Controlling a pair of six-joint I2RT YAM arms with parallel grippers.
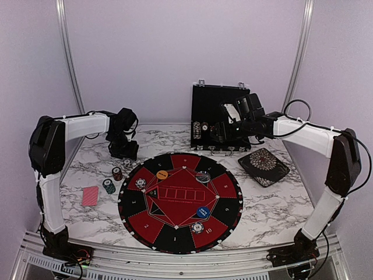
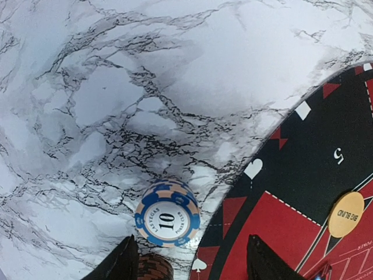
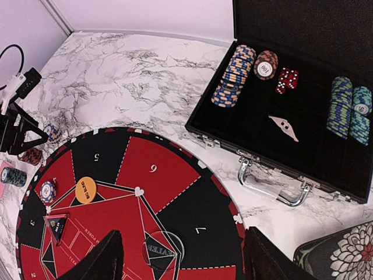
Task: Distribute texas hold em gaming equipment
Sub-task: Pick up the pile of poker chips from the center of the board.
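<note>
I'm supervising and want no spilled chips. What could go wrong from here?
The left gripper hangs open just behind the blue 10 chip, one finger beside a brown-red chip: closing could knock that one.
The blue chip lies on the marble table right by the mat, so a nudge might push it onto the rim.
The right gripper hovers open near the open case; a swing could topple its chip stacks.

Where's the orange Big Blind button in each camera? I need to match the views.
Top external: orange Big Blind button sits left of centre, on the upper left of the mat.
Left wrist: right edge, lower half.
Right wrist: lower left.
Shared landmark: the round red-and-black mat underneath it in all three views.
</note>
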